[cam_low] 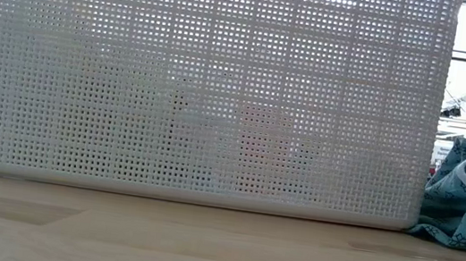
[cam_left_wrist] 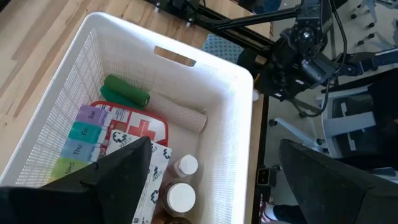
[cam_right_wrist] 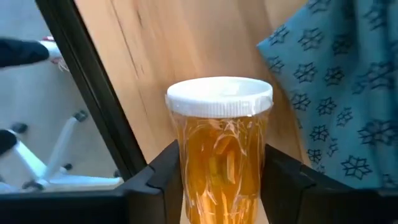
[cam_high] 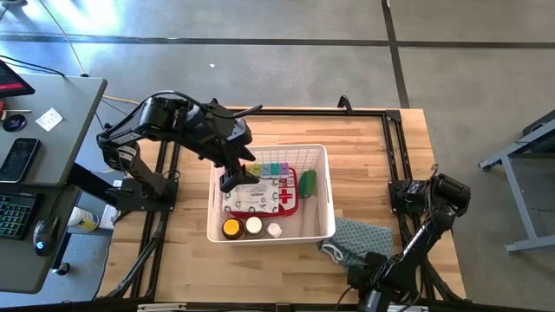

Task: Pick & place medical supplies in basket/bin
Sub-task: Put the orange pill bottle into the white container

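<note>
Fingers [cam_right_wrist: 283, 183] on my right arm stand either side of an amber bottle [cam_right_wrist: 219, 149] with a white cap, their pads against its sides, down by the desk's [cam_high: 381, 165] near right corner beside a teal star-print cloth [cam_high: 360, 240]. My left fingers [cam_left_wrist: 124, 180] are spread wide and empty, hanging over the left part of the white lattice basket [cam_high: 329, 195], which sits mid-desk. Inside it lies the flat red first-aid case [cam_high: 282, 195] with its white label, and along the case's far edge runs the rainbow pill organiser [cam_high: 269, 169]. A green roll [cam_high: 307, 184] sits right of the case. Three small bottles [cam_high: 252, 227] line the near wall.
</note>
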